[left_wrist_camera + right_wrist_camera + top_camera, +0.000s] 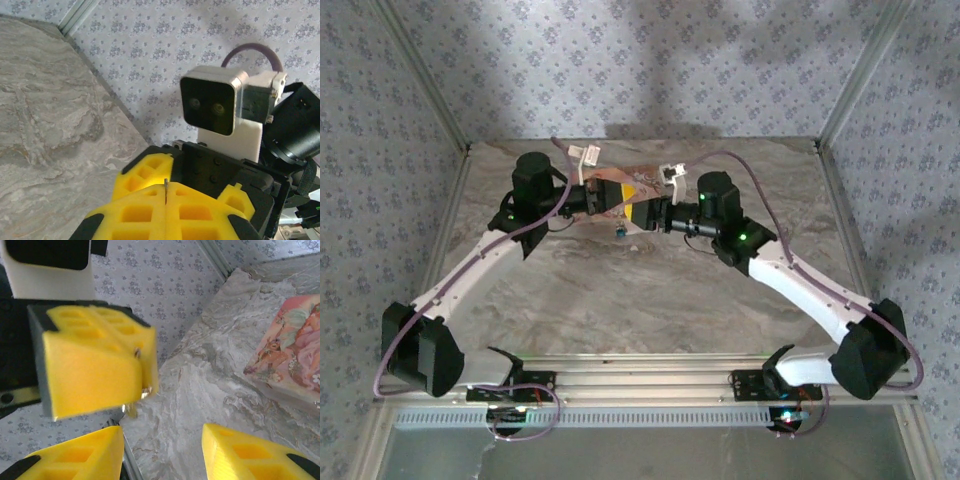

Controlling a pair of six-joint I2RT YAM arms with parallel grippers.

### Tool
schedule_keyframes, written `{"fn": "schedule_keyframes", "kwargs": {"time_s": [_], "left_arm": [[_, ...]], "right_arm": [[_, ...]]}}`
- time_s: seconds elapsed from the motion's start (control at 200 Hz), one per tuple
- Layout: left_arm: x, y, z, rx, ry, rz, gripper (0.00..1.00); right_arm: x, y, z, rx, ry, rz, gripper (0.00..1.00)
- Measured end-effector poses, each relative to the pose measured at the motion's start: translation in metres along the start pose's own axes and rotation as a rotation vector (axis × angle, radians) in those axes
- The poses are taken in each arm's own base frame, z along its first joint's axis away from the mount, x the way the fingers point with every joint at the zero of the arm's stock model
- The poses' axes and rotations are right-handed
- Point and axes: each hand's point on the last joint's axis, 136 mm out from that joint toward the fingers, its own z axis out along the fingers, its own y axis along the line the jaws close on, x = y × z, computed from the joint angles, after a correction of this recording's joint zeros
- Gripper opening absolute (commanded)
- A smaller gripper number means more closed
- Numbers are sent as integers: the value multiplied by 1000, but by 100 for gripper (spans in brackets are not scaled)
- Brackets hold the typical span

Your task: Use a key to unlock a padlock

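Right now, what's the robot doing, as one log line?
left gripper: shut on key | right gripper: open, facing it | padlock: lying on table

The pouch lies far centre on the table, the padlock just near of it. Above, the left gripper, key between its pads, faces the right gripper.

No legible text, labels or numbers anywhere. Pouch at 3 o'clock, right wrist view, carried floral print only.
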Motion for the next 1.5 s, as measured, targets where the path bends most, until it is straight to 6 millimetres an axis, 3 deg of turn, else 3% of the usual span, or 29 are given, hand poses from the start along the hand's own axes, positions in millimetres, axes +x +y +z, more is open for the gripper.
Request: {"fn": "schedule_keyframes", "kwargs": {"time_s": [0.18,0.4,0.47,0.54,0.62,0.819,1.089,1.434,1.499], "left_arm": [[2,-2,3,1,1,-5,0],[3,3,4,-18,-10,-12,0],[5,4,4,-20,-7,-21,0],[8,4,4,-22,-5,-27,22],[10,3,4,-22,-7,-45,32],[12,0,2,10,-46,-78,36],[13,3,0,21,-81,-101,35],[12,10,-5,-3,-86,-101,0],[13,11,-5,-7,-82,-94,0]], "right_arm": [[-3,1,3,-9,-2,-4,40],[-3,7,4,-39,-22,-26,0],[1,7,2,-49,-32,-36,0],[3,7,1,-59,-39,-47,0],[2,7,0,-65,-53,-68,0],[4,0,-1,-58,-66,-86,0],[5,-3,-1,-51,-70,-85,0],[5,-2,-1,-57,-71,-107,0],[6,-3,-1,-53,-65,-109,0]]}}
